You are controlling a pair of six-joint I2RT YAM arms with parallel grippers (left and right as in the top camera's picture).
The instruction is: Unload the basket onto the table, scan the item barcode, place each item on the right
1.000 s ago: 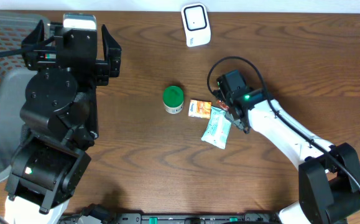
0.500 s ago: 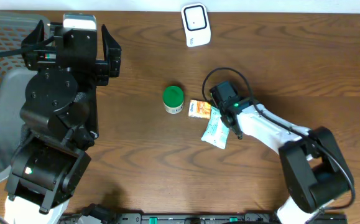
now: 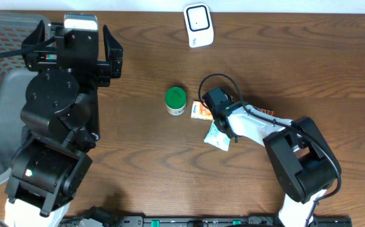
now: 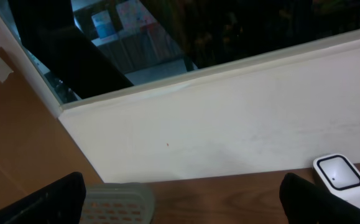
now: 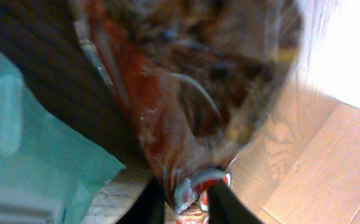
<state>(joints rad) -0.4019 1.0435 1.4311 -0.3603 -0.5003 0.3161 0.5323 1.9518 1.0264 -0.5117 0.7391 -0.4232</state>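
The right arm is reaching in from the near right corner of the wooden table (image 3: 144, 170). Its right gripper (image 5: 183, 200) is clamping the crimped edge of a clear packet (image 5: 192, 93), which has red trim and brownish contents. The fingers (image 5: 152, 199) are standing close together with the seam pinched between them.

The packet is sitting at that gripper near the table's middle, over the upper end of a teal wipes pack (image 3: 219, 135) lying flat on the wood. Just left of the gripper a small orange box (image 3: 198, 109) is lying closed. Beside the box a jar (image 3: 176, 101) is standing upright with its green lid on, so its contents are hidden.

Bare wood is stretching between this cluster and the near edge, and out to the right edge as well. The bulky left arm is filling the left third of the table.

Farther back, the left gripper (image 4: 180, 193) is pointing at the far wall with its fingers spread wide and nothing between them. A grey mesh basket (image 4: 120, 202) is showing past its left finger, but I cannot tell what is inside.

A broad strip of open wood is separating the jar from the white barcode scanner (image 3: 198, 24), which is resting at the far edge.
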